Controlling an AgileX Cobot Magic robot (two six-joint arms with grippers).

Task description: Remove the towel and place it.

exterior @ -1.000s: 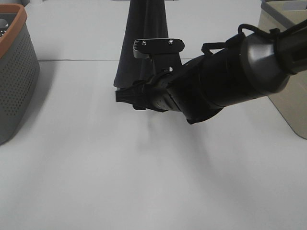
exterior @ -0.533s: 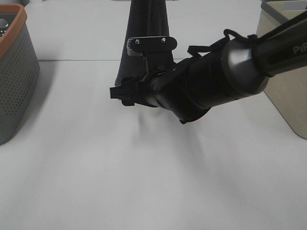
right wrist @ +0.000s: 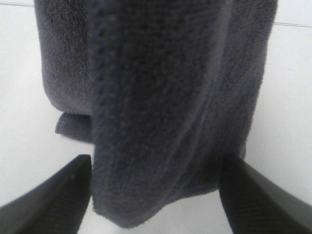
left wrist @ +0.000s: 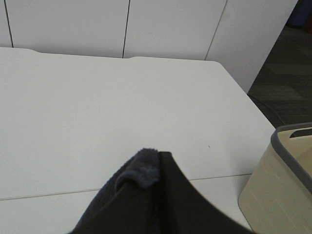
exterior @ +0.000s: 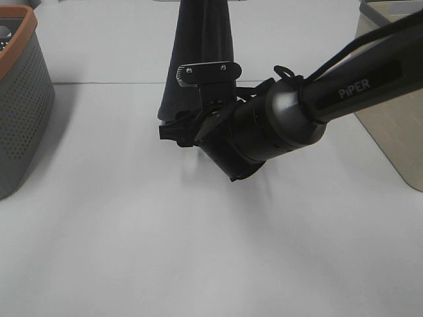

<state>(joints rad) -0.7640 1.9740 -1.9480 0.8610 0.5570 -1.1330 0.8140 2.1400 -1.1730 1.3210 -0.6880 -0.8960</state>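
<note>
The right arm (exterior: 317,99) reaches in from the desk's (exterior: 132,231) right edge. The right gripper (right wrist: 155,190) has its jaws wide, either side of the towel's (exterior: 198,59) lower end. The towel hangs midway between the left and right edges, pinched by the left gripper (left wrist: 157,163). White wall panels (left wrist: 122,24) stand behind. A grey basket (exterior: 20,99) is at the left edge, a beige basket (exterior: 396,125) at the right.
</note>
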